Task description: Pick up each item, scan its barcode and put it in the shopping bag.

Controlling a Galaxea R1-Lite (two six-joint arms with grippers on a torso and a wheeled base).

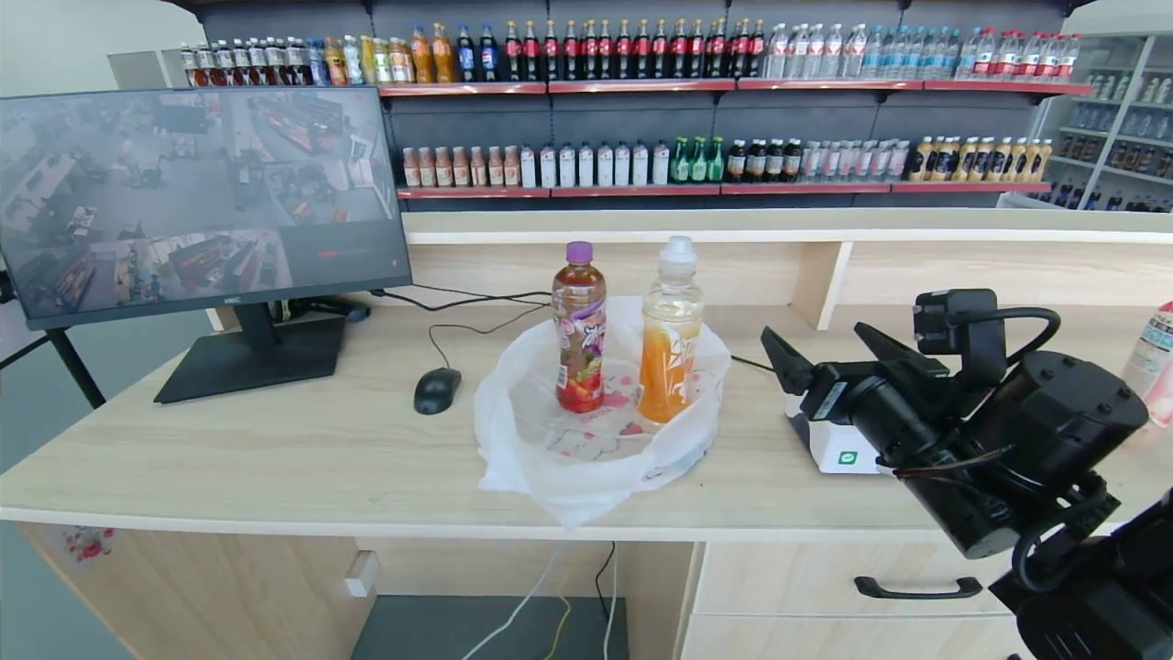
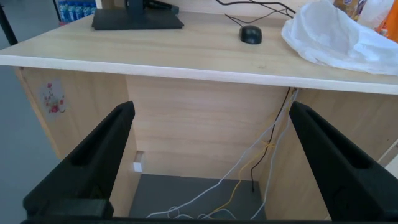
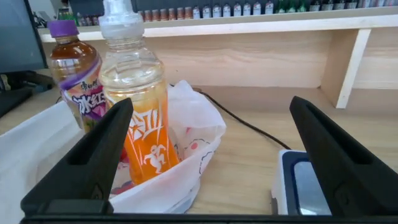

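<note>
A white plastic shopping bag [image 1: 531, 458] sits open near the middle of the light wooden table [image 1: 275, 458]. Two bottles stand upright inside it, side by side. One is a clear plastic bottle of reddish-brown drink with a purple cap [image 1: 579, 330], on the left. The other is a clear plastic bottle of orange drink with a white cap [image 1: 671, 339], on the right.

A white box-shaped barcode scanner [image 1: 838, 449] lies on the table to the right of the bag, partly hidden by the right arm. The right gripper [image 1: 816, 341] hangs above the scanner, pointing toward the bag, with its black fingers spread wide and nothing between them. The left gripper [image 2: 212, 107] is below the table's front edge, facing the panel under it, also wide open and holding nothing.

A small black computer mouse [image 1: 436, 390] lies left of the bag, and a black flat monitor [image 1: 197, 197] stands farther left. Shelves of bottled drinks [image 1: 733, 101] line the wall behind.
</note>
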